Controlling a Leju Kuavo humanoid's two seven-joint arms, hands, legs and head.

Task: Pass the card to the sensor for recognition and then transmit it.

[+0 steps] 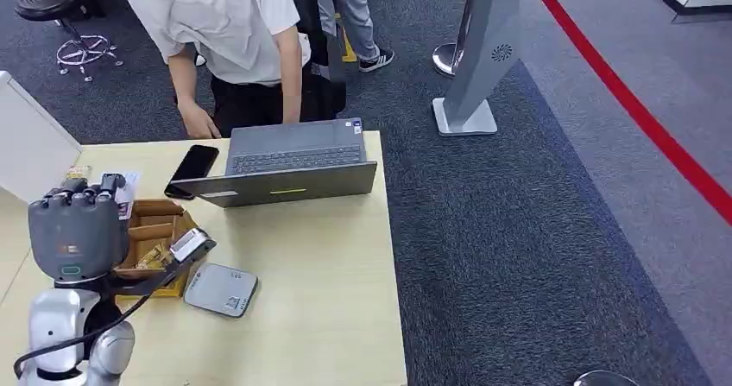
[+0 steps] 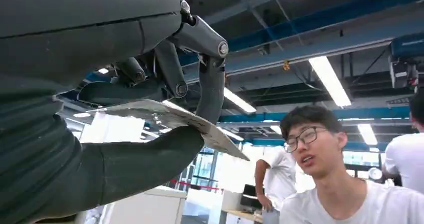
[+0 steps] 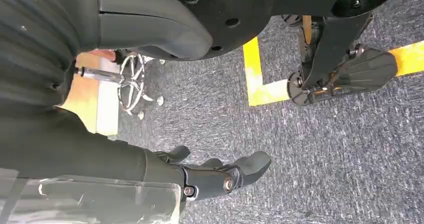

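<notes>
The robot's left hand (image 1: 79,230), grey-backed and raised above the near left part of the pale wooden table (image 1: 328,282), pinched a thin, pale, flat card (image 2: 170,115) between its thick grey thumb (image 2: 145,159) and its darker fingers (image 2: 210,91). In the head view the card (image 1: 190,244) stuck out to the right of that hand, by the far left corner of a brown cardboard tray with compartments (image 1: 155,222). Just right of the tray lay the flat grey square sensor with rounded corners (image 1: 221,289), and the card hung well away from it. Farther back stood an open grey laptop (image 1: 293,157), with a black phone (image 1: 192,168) to its left. A person in a white T-shirt (image 1: 224,23) leaned over the far edge of the table. The right hand (image 3: 215,176) hung over dark grey carpet (image 3: 350,159), holding nothing, its fingers loosely extended.
</notes>
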